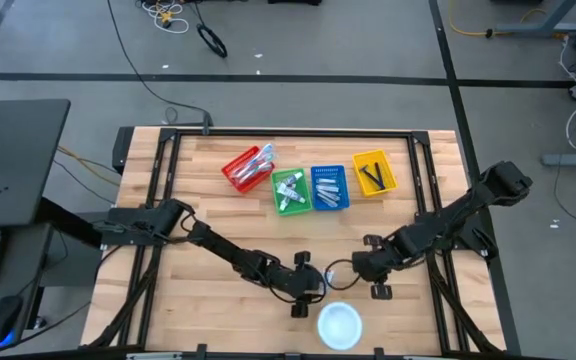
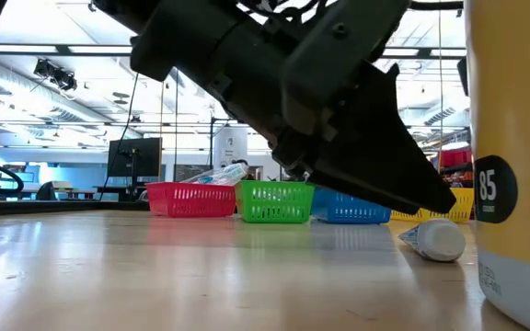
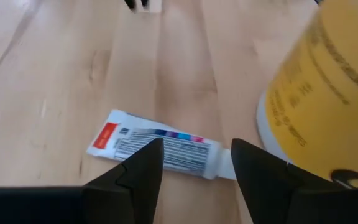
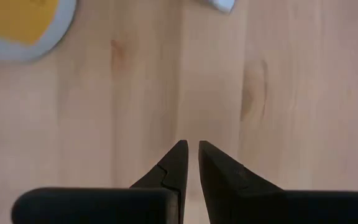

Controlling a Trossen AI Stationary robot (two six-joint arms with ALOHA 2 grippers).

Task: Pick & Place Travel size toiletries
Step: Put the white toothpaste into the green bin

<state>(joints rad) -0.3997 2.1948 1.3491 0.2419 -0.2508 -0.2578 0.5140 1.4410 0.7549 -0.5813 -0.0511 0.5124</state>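
Two dark arms meet over the near half of the table in the high view, the left gripper just beside the right gripper, with a white disc near them both. Four baskets, red, green, blue and yellow, sit in a row well beyond the grippers, each holding toiletries.

Low view: the left arm's dark bulk fills the upper picture, and one white tube lies on the wood just below and beside it, next to a tall yellow container.

Left wrist view: the tube lies crosswise just ahead of the open fingers, cap end toward the container. The jaws stand about half open and hold nothing.

Right wrist view: the right gripper hovers over bare wood, its jaws nearly shut with only a thin gap, gripping nothing; the container's edge shows well ahead.

Judged from this, the step in hand is grasping the tube. A clean pick likely means lowering straight down with the fingers straddling the tube's middle, clear of the container, before closing.
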